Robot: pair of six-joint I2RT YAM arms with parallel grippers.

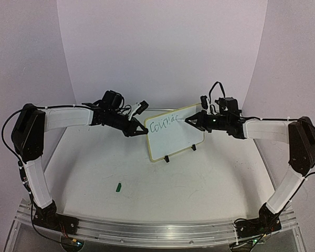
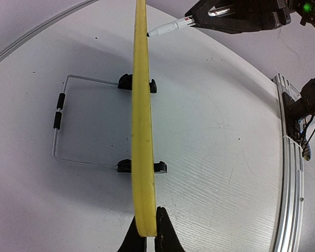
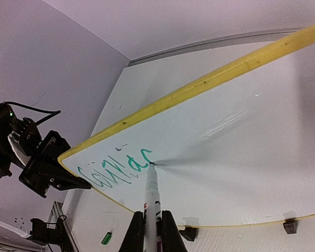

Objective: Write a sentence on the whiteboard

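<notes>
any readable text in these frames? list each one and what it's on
"coura", then a half-formed letter: the green handwritten sentence, unfinished, on the whiteboard.
Small print on the marker barrel: too small to read.
No other text can be made out.

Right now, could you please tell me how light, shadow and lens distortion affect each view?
Top external: even, purple-tinted light; the sentence is small and soft. Left wrist: the whiteboard is edge-on, its shadow falls left on the table, whose rim bows from the wide lens. Right wrist: the marker throws a dark streak rightward from its tip; faint glare above.
</notes>
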